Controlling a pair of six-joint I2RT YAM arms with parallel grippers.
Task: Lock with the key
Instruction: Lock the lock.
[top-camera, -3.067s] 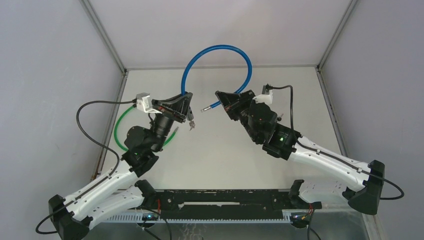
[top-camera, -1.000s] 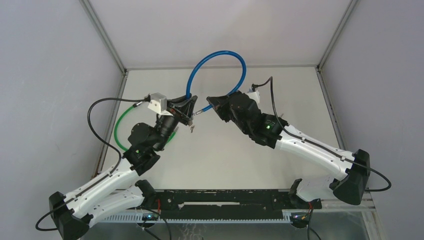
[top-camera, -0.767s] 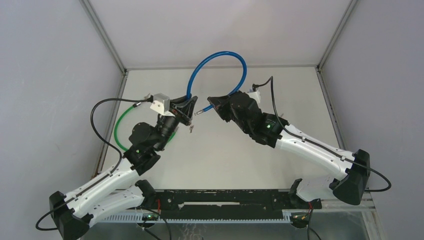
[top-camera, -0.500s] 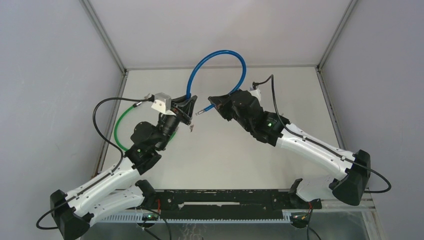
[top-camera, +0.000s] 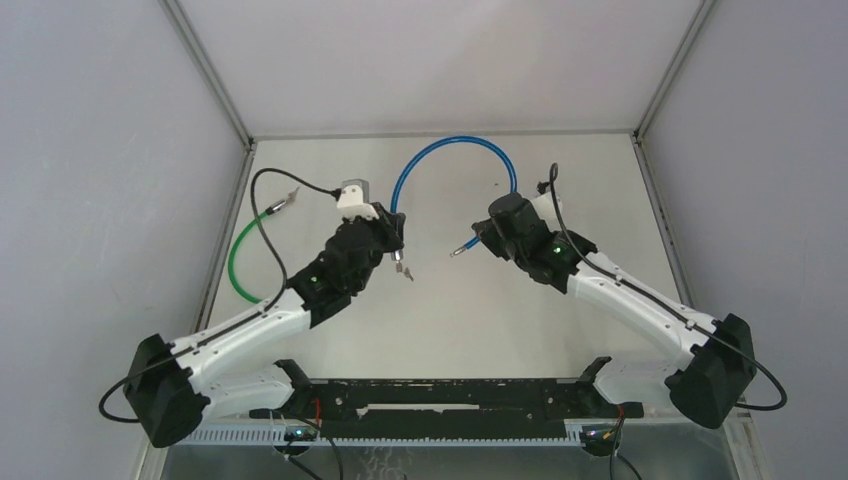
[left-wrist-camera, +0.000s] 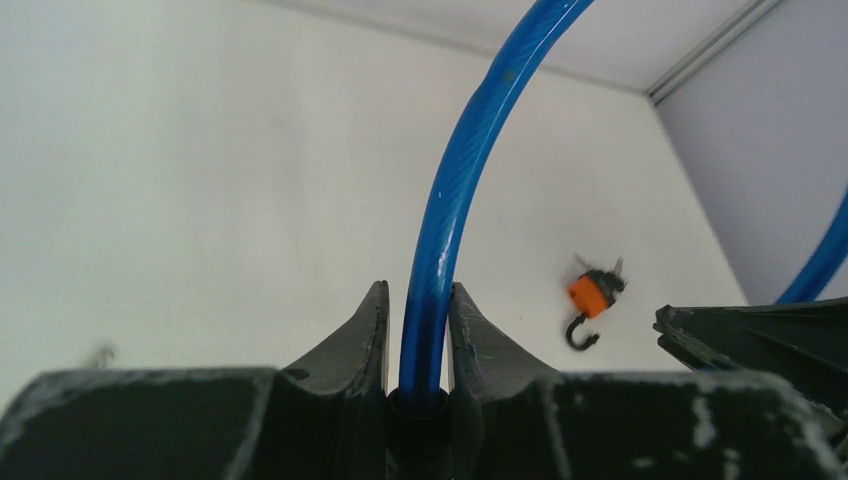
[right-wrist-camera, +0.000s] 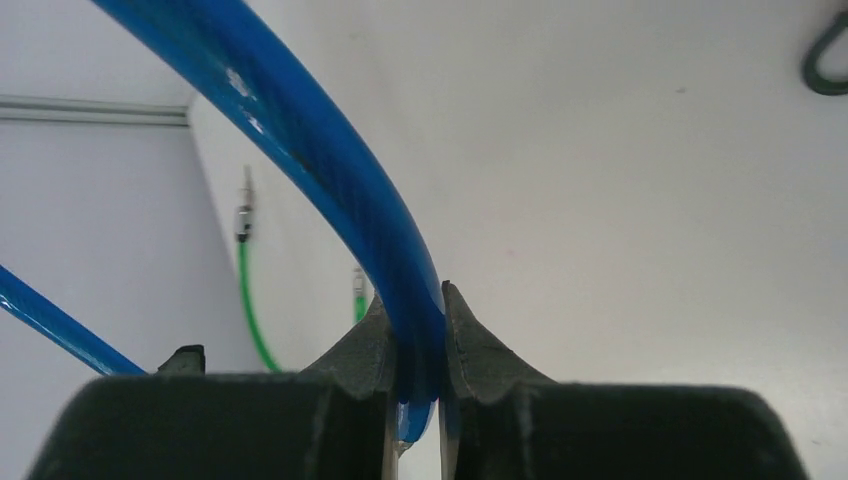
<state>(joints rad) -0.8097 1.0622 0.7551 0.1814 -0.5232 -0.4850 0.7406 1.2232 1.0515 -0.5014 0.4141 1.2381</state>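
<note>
Orange key (left-wrist-camera: 590, 293), perhaps: left-wrist view only.

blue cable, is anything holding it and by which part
Held at both ends: left fingers pinch the blue cable near the end where keys hang, right fingers just behind its metal tip.

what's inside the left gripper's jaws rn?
The blue cable, clamped in the left gripper. Its end sticks out below the fingers. The top view shows the silver end with what look like keys dangling beneath.
</note>
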